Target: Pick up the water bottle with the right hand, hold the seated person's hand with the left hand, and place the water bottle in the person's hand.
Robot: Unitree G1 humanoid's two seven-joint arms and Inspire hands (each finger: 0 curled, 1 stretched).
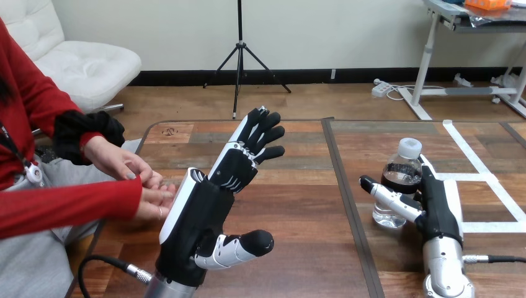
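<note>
a single head-mounted view, forward and downward across the wooden table (298, 211), close above its near part

The water bottle (389, 211) is clear — white cap (409, 148), dark band (401, 180); the tabletop (298, 205) shows brown wood-grain planks, white tape (477, 162) near its right edge.

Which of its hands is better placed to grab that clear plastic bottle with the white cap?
Right: the right hand is beside the clear white-capped plastic bottle; the left hand is raised near the person's hands.
</note>
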